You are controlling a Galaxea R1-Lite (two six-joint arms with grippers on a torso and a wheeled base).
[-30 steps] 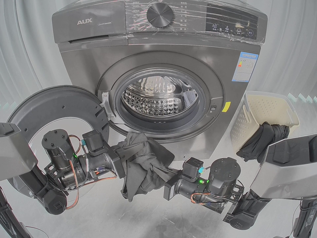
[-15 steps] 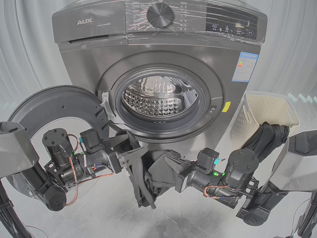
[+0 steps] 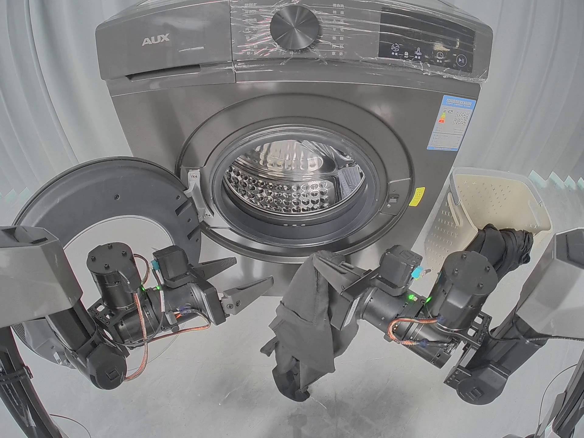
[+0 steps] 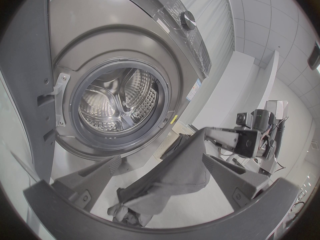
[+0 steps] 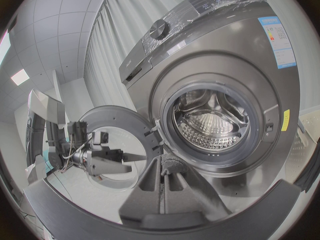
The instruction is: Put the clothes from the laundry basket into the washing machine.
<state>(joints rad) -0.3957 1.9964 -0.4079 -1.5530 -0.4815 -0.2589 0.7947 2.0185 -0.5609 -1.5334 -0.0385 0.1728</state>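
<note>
A dark grey garment (image 3: 304,330) hangs from my right gripper (image 3: 322,263), which is shut on its top edge just below the washing machine's open drum (image 3: 286,177). In the right wrist view a tuft of the cloth (image 5: 173,164) sticks out between the shut fingers (image 5: 150,184). My left gripper (image 3: 252,271) stands open and empty to the garment's left, a little apart from it. From the left wrist the garment (image 4: 180,170) hangs beyond the open fingers (image 4: 96,174). The cream laundry basket (image 3: 505,199) leans at the machine's right side, with a black garment (image 3: 499,247) draped over its rim.
The round machine door (image 3: 103,190) is swung wide open on the left, behind my left arm. The grey machine front (image 3: 292,92) fills the middle. Bare pale floor (image 3: 231,390) lies below both arms. A curtain hangs behind.
My left gripper let go of the grey garment, opened and stayed in about the same place. My right gripper carried the garment up and to the right, so it now hangs from that gripper alone.
</note>
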